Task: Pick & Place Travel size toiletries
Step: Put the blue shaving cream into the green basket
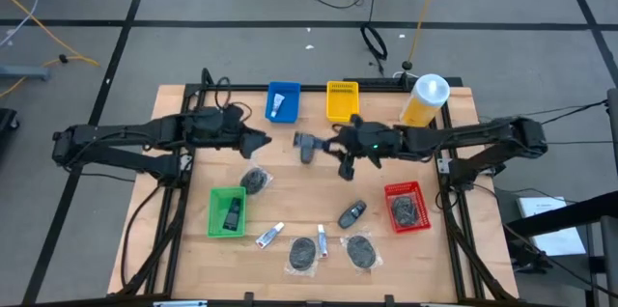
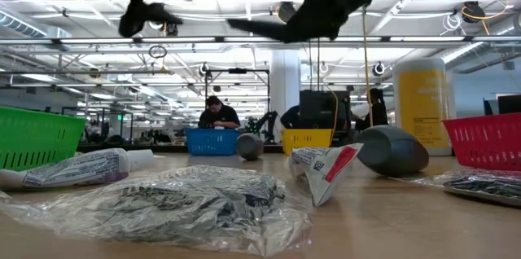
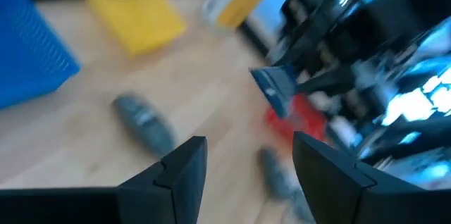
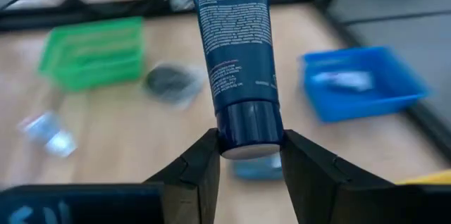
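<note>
holding dark blue tube (image 4: 237,58) pinched by cap in right gripper (image 4: 248,155), mid-table | left gripper (image 3: 248,164) spread, empty | 1 white tube (image 1: 279,105) in blue bin (image 1: 283,88), 2 tubes (image 1: 269,236) (image 1: 322,240) left nr front edge

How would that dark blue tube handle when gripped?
The dark blue tube, pinched at its cap by the right gripper, probably feels light. Its round cap might slip or twist; its flat-ended body likely dents when squeezed.
</note>
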`<state>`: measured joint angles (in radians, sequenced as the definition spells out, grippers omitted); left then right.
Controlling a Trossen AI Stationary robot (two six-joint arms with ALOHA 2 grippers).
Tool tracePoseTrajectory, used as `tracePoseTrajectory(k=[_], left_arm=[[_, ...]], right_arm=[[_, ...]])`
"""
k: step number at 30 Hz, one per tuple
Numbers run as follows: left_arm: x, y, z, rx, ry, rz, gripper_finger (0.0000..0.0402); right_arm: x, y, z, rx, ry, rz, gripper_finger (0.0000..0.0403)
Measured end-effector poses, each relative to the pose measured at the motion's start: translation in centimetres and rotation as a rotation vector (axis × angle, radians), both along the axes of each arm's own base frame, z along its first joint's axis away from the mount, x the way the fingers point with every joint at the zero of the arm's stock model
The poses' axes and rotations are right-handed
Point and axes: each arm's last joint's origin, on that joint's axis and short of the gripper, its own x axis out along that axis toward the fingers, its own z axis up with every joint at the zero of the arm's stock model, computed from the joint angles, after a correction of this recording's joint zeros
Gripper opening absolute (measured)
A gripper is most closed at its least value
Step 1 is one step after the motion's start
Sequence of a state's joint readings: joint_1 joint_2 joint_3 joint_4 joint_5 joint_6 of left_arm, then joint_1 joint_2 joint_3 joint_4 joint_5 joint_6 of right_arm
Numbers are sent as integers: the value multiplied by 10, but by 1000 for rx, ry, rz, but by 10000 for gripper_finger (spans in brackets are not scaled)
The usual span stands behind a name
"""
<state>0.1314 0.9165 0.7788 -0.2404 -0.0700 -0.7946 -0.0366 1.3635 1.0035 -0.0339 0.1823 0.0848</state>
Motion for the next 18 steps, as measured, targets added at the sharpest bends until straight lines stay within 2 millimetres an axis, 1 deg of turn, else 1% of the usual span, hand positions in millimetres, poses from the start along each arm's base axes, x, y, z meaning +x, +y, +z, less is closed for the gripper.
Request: tracePoseTrajectory(k=[4, 9, 13, 18], left_arm=[[4, 2, 14, 16, -150, 42, 207], [5, 4, 25, 52, -261, 122, 207], [7, 7, 30, 69, -324, 222, 207], [21, 10, 29, 45, -389, 249, 207]], right_arm=[[-12, -2, 18, -72, -67, -138, 121], [-17, -4, 27, -118, -106, -210, 121], [-11, -6, 34, -135, -207, -257, 121], [0, -5, 34, -175, -280, -269, 121]])
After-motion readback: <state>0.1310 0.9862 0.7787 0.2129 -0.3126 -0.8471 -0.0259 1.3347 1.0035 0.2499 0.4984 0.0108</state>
